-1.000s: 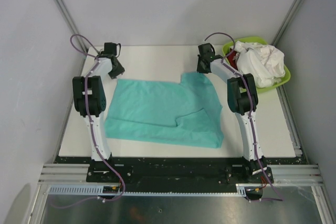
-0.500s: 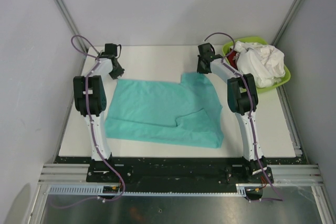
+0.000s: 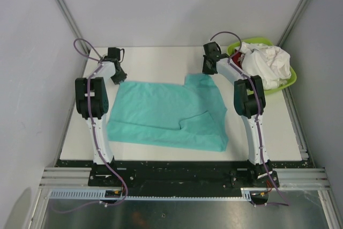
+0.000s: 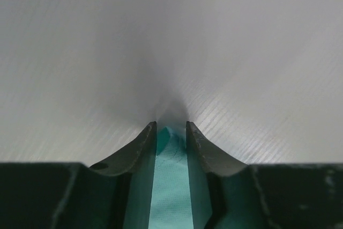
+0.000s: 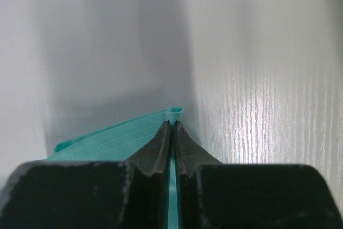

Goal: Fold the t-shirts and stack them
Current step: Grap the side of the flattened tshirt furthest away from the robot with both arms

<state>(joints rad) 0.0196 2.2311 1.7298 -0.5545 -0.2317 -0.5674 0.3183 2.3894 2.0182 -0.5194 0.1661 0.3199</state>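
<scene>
- Teal t-shirt (image 3: 166,113) lies spread over the middle of the white table (image 3: 161,60), with its near right part doubled over into a fold.
- The left gripper (image 3: 121,78) is down at the shirt's far left corner. In the left wrist view its fingers (image 4: 143,144) stand a narrow gap apart, and a peak of teal cloth (image 4: 170,186) fills that gap, not yet pinched between them.
- The right gripper (image 3: 207,70) sits at the far right corner, by the sleeve. In its wrist view the jaws are almost together, clamping a thin edge of the teal cloth (image 5: 107,140).
- A lime-green basin (image 3: 289,81) at the far right holds crumpled white shirts (image 3: 265,63), with a bit of red cloth (image 3: 236,57) at its left rim.
</scene>
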